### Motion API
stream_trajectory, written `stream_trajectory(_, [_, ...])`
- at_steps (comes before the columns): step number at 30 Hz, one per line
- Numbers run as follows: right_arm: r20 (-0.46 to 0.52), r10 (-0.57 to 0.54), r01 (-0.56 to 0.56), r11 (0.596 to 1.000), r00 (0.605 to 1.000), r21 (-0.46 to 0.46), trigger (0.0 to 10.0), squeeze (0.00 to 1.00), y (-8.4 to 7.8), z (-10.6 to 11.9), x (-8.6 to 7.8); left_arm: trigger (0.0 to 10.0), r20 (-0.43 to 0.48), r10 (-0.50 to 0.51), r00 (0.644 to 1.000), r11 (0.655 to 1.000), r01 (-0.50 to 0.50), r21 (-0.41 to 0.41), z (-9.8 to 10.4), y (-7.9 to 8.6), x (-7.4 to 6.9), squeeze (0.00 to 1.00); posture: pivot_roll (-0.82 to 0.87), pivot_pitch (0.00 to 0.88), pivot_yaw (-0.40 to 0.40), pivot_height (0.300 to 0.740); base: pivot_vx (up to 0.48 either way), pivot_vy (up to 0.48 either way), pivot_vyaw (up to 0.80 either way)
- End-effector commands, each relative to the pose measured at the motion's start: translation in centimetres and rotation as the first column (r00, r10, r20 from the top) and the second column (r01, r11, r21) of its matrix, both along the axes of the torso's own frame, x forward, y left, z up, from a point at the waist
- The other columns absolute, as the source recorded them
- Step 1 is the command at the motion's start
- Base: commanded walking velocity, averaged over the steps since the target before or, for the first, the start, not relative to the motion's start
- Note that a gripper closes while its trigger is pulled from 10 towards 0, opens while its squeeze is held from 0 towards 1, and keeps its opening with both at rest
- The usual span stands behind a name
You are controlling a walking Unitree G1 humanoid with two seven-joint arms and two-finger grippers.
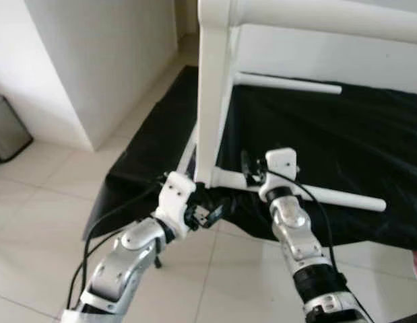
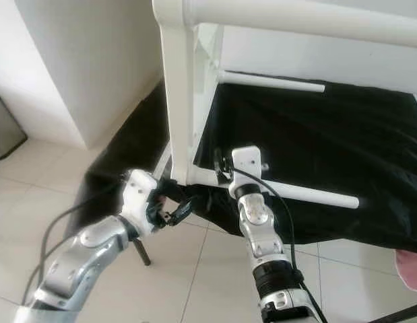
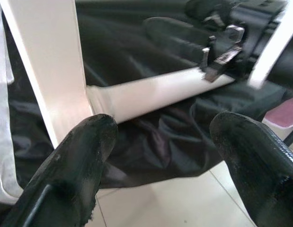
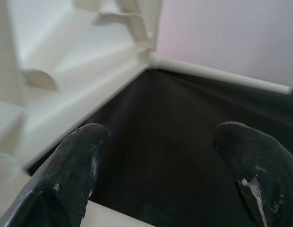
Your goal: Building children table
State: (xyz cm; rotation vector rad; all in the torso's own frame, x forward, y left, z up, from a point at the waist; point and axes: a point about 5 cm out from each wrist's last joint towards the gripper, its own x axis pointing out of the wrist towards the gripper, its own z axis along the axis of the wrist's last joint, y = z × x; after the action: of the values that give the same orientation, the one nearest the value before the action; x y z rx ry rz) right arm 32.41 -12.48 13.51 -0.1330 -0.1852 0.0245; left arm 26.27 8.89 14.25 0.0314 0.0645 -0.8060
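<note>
Two tools gape open at the white leg (image 1: 209, 101): left tool (image 1: 211, 214) beside its foot, right tool (image 1: 248, 171) over the rung (image 3: 155, 92). Best to close on the rung squarely near the leg, keeping the black cloth (image 1: 343, 134) out of the grip.

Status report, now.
Both grippers open: left gripper and right gripper at white table frame's lower rail. Frame stands on black sheet. Nothing blocking.

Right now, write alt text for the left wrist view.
Two open black fingers of the left gripper frame a white crossbar where it joins an upright white table leg. Behind lies crumpled black cloth, with the right gripper at the bar's far end.
</note>
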Motion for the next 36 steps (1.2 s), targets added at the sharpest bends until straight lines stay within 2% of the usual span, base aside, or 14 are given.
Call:
stream_trajectory(1, [-0.002, -0.039, 0.039, 0.999, 0.999, -0.016, 10.0, 0.00, -0.9, -0.1, -0.4, 10.0, 0.005, 0.117, 0.993, 0.993, -0.117, 0.010, -0.7, 0.5, 0.4, 0.00, 0.04, 0.000, 0.021, 0.740, 0.000, 0.000, 0.00])
stream_trajectory(2, [-0.029, -0.074, 0.074, 0.997, 0.997, -0.021, 10.0, 0.00, -1.8, -0.7, -0.9, 10.0, 0.004, 0.130, 0.991, 0.991, -0.130, -0.026, -1.0, 0.1, 0.1, 0.00, 0.03, 0.000, 0.033, 0.740, 0.000, 0.000, 0.00])
stream_trajectory(7, [-0.068, -0.099, 0.099, 0.995, 0.993, 0.003, 10.0, 0.00, -2.2, -1.4, -1.3, 10.0, -0.011, 0.123, 0.992, 0.990, -0.124, -0.065, -1.2, -0.5, -0.3, 0.00, 0.01, 0.000, 0.054, 0.740, 0.000, 0.000, 0.00])
stream_trajectory(8, [-0.072, -0.106, 0.107, 0.994, 0.992, 0.016, 10.0, 0.00, -2.2, -1.5, -1.5, 10.0, -0.042, 0.107, 0.993, 0.990, -0.110, -0.088, -1.4, -0.7, -0.5, 0.00, -0.01, 0.000, 0.071, 0.740, 0.000, 0.000, 0.00])
stream_trajectory(9, [-0.073, -0.114, 0.116, 0.993, 0.991, 0.021, 10.0, 0.00, -2.2, -1.6, -1.7, 10.0, -0.061, 0.096, 0.994, 0.989, -0.102, -0.105, -1.5, -0.9, -0.6, 0.00, -0.01, 0.000, 0.071, 0.740, 0.000, 0.000, 0.00])
stream_trajectory(11, [-0.061, -0.090, 0.093, 0.995, 0.994, 0.044, 10.0, 0.00, -1.3, -1.6, -2.3, 10.0, -0.113, 0.108, 0.988, 0.989, -0.118, -0.086, -2.5, -0.8, -0.2, 0.00, -0.04, 0.000, 0.097, 0.740, 0.000, 0.000, 0.00])
stream_trajectory(15, [-0.055, -0.078, 0.080, 0.996, 0.995, 0.037, 10.0, 0.00, -0.7, -1.6, -2.8, 10.0, -0.137, 0.138, 0.981, 0.985, -0.150, -0.085, -2.9, -0.7, 0.2, 0.00, -0.06, 0.000, 0.120, 0.740, 0.000, 0.000, 0.00])
stream_trajectory(18, [-0.053, -0.087, 0.088, 0.996, 0.995, 0.030, 10.0, 0.00, -0.3, -1.8, -3.3, 10.0, -0.159, 0.132, 0.978, 0.978, -0.154, -0.139, -2.7, -0.9, 0.6, 0.00, -0.09, 0.000, 0.161, 0.740, 0.000, 0.000, 0.00])
stream_trajectory(24, [-0.051, -0.119, 0.121, 0.992, 0.992, 0.040, 10.0, 0.00, -0.6, -1.7, -3.6, 10.0, -0.127, 0.113, 0.985, 0.984, -0.128, -0.120, -2.5, -1.3, 1.2, 0.00, -0.12, 0.000, 0.195, 0.740, 0.000, 0.000, 0.00])
stream_trajectory(25, [-0.043, -0.136, 0.138, 0.990, 0.990, 0.036, 10.0, 0.00, -1.0, -1.6, -3.7, 10.0, -0.116, 0.084, 0.990, 0.988, -0.098, -0.121, -2.4, -1.4, 1.2, 0.00, -0.14, 0.000, 0.224, 0.740, 0.000, 0.000, 0.00])
stream_trajectory(27, [-0.037, -0.147, 0.148, 0.988, 0.988, 0.032, 10.0, 0.00, -1.1, -1.6, -3.7, 10.0, -0.111, 0.063, 0.992, 0.989, -0.077, -0.125, -2.4, -1.5, 1.2, 0.00, -0.15, 0.000, 0.235, 0.740, 0.000, 0.000, 0.00])
stream_trajectory(29, [-0.031, -0.161, 0.162, 0.986, 0.986, 0.027, 10.0, 0.00, -1.4, -1.6, -3.9, 10.0, -0.064, 0.010, 0.998, 0.994, -0.017, -0.110, -2.2, -1.7, 0.9, 0.00, -0.17, 0.000, 0.271, 0.740, 0.000, 0.000, 0.00])
stream_trajectory(36, [-0.022, -0.152, 0.152, 0.988, 0.988, 0.006, 10.0, 0.00, -1.4, -1.7, -4.6, 10.0, -0.061, -0.057, 0.997, 0.994, 0.050, -0.098, -2.4, -2.0, 0.5, 0.00, -0.19, 0.000, 0.293, 0.740, 0.000, 0.000, 0.00])
